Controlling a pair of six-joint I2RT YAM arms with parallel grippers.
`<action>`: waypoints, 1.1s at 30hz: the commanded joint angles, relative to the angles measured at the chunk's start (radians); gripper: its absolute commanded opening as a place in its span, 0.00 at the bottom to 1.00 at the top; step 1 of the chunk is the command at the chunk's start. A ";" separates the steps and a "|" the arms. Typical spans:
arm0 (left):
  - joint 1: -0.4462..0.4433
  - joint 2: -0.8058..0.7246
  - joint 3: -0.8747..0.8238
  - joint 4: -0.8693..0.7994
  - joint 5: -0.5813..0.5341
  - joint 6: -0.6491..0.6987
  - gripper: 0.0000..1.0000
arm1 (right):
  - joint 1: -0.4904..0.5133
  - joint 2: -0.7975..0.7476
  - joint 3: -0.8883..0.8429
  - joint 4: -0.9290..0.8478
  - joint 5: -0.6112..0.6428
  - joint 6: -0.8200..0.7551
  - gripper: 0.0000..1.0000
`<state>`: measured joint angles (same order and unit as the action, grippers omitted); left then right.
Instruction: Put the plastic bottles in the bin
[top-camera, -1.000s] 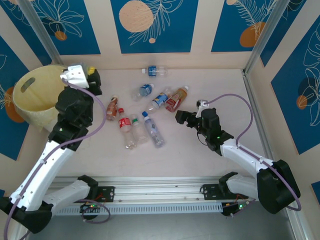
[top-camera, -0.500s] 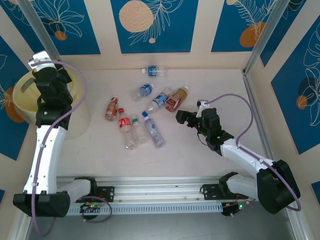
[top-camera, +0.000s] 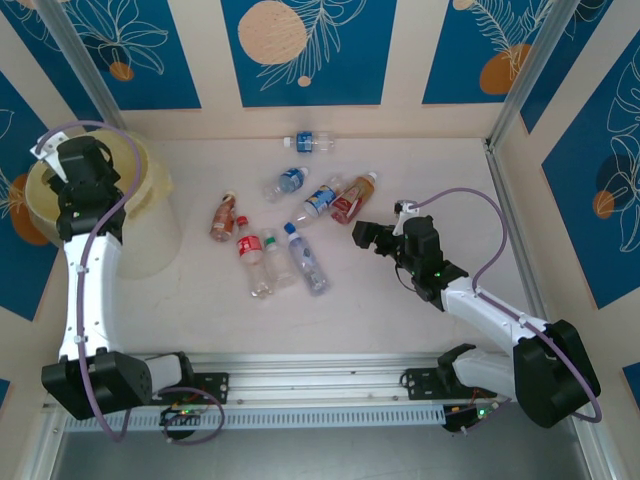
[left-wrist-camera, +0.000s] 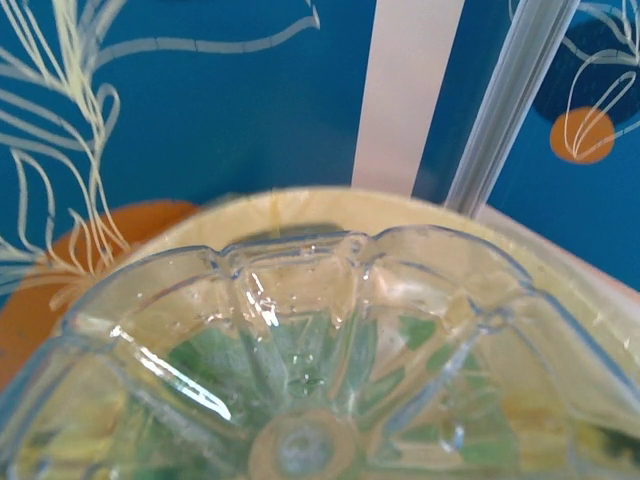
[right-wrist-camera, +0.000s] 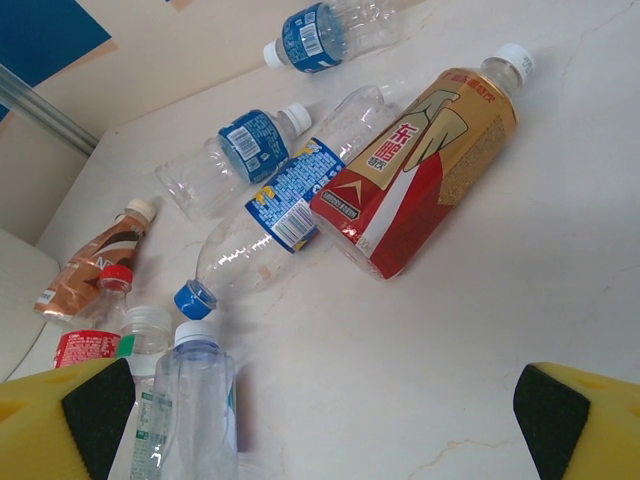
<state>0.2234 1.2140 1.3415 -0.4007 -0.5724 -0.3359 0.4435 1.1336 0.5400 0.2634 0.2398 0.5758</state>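
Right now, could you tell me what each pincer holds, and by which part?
Left pincer holds a clear bottle; grip spot hidden. Right pincer holds nothing.

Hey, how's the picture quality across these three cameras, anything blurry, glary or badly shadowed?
Left wrist: the clear bottle sits very close to the lens, soft, with white glints on its ribs, in front of the bin rim. Right wrist: the red-labelled bottle and its neighbours are sharp, with faint shadows. Top external: even light, no harsh glare.
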 joint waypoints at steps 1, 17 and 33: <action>0.009 -0.024 -0.018 -0.070 0.040 -0.097 0.57 | -0.006 -0.008 -0.001 -0.002 0.008 -0.005 0.99; -0.004 -0.022 0.025 -0.124 0.222 -0.111 1.00 | -0.008 0.002 0.002 -0.010 0.014 0.007 0.99; -0.376 -0.027 0.041 -0.109 0.102 -0.024 1.00 | -0.008 0.039 0.029 -0.057 -0.001 0.029 0.99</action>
<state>-0.0986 1.1870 1.3628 -0.5175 -0.4343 -0.3840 0.4408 1.1557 0.5407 0.2359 0.2470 0.5919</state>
